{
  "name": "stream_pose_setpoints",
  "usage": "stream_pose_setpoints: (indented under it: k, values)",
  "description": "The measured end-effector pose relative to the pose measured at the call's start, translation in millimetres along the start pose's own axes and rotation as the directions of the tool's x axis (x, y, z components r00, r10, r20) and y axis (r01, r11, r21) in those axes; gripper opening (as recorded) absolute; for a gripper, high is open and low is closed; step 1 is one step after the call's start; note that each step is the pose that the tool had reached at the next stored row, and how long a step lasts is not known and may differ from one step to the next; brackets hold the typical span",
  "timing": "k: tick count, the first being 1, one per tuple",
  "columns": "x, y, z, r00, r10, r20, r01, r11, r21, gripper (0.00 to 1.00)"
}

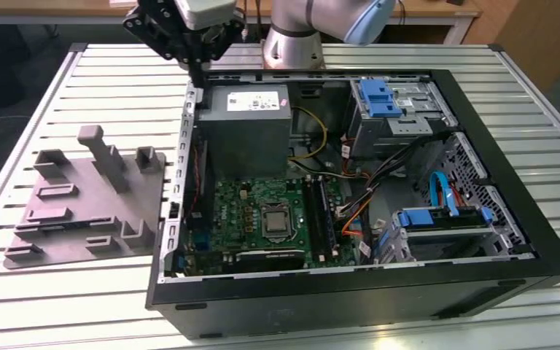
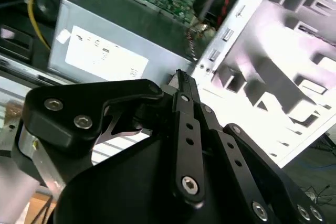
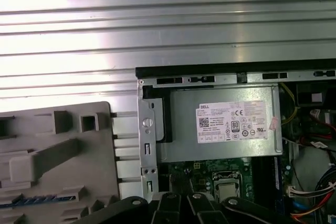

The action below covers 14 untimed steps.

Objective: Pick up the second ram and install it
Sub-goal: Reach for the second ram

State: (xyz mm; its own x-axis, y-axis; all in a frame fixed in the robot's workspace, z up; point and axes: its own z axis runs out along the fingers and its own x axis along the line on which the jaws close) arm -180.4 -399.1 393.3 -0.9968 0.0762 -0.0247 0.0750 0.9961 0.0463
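pincer (image 2: 179, 78) black; fixture plate (image 1: 76, 211) grey; motherboard (image 1: 236, 211) green; case (image 1: 358, 295) black; table (image 1: 66, 306) silver, ribbed

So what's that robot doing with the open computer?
A robot arm is working at an open computer to fit a memory stick into it. Right now its gripper hangs over a corner of the case, next to the grey power box. The memory stick, thin with bluish marks, seems to lie on the grey plate beside the case, apart from the gripper. The green board sits inside the case.
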Motion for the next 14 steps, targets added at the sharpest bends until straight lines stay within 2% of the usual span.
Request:
stream_pose_setpoints:
  k: [9,14]
  values:
    - [26.6,-6.9,-0.8,1.0000,0.000,0.0001,0.000,1.0000,-0.0001,0.11]
    - [38.4,-11.4,-1.3,1.0000,0.000,0.0001,0.000,1.0000,0.0000,0.11]
